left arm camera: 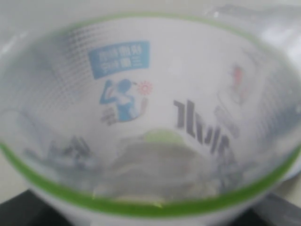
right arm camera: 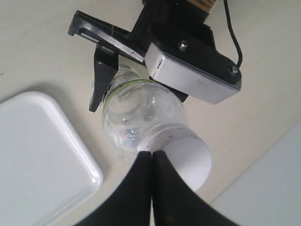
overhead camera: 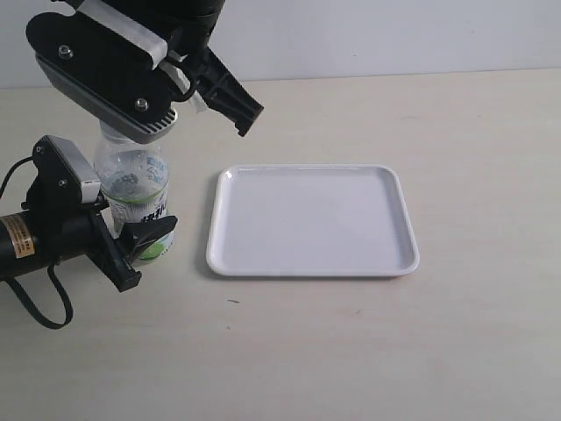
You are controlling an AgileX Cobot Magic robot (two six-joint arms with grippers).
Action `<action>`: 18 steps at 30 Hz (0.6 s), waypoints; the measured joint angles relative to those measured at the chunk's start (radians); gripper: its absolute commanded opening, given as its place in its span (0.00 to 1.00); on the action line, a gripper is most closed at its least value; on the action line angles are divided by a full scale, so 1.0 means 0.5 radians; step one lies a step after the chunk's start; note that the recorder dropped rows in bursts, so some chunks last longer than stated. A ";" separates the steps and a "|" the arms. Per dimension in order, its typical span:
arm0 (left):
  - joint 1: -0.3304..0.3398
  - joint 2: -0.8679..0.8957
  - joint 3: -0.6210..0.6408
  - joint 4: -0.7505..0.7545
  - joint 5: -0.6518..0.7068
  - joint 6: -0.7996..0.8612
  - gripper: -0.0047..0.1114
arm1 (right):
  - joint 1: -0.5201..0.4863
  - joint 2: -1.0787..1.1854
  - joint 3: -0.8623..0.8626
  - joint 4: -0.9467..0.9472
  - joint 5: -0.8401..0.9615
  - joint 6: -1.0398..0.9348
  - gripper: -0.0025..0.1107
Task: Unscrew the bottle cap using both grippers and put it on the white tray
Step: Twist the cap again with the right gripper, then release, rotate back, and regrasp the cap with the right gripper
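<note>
Exterior view, far left: the smaller black left gripper (overhead camera: 145, 231) with grey-padded jaws is clamped low on the small clear plastic bottle (overhead camera: 131, 180) with the white-and-green label. The bottle stands upright on the pale table (overhead camera: 394, 351), and the low grip likely braces it against twisting. At the bottle's twelve o'clock, the large black right gripper (overhead camera: 244, 114) with grey metal plates hangs over the neck and hides the top here. The right wrist view shows the small round white plastic bottle cap (right arm camera: 190, 157) seated on the bottle. The claw's two black fingers are pressed together on nothing, their tips beyond the cap, so unscrewing has not begun. At the bottle's three o'clock lies the flat glossy white rectangular tray (overhead camera: 316, 219), nothing on it. Its near rim is close to the left gripper's front jaw but apart. Open table stretches at the tray's three and six o'clock, giving room to carry the cap across.
</note>
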 measured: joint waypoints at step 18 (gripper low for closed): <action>-0.004 0.000 0.000 0.057 -0.041 0.020 0.04 | 0.000 0.004 0.000 0.021 -0.018 1.381 0.75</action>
